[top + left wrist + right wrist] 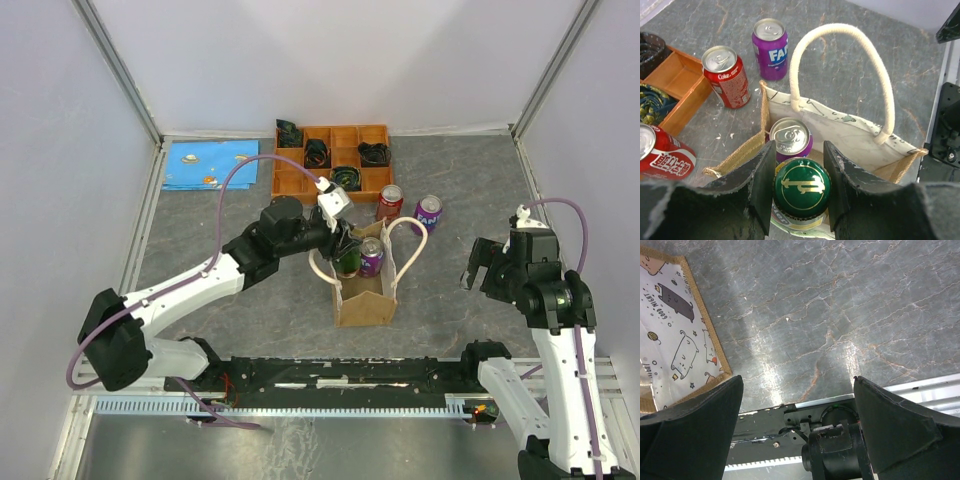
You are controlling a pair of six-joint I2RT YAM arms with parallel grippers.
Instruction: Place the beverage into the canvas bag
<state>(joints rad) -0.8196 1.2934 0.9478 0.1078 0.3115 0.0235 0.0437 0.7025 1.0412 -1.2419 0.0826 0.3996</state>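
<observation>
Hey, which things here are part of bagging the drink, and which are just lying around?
In the job: left gripper, green-capped drink it holds, canvas bag.
Lying about: Coke can, Fanta can, orange tray, blue mat.

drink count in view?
5: Coke can and Fanta can on the table, purple can inside the canvas bag, green-topped one in the left claw, another red can beside the orange tray. Others may be hidden.

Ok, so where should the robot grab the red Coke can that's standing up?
Probably around its round wall just under the top rim, coming straight down from above. The red Coke can stands upright with nothing over it, while the orange tray and purple can crowd its sides.
</observation>
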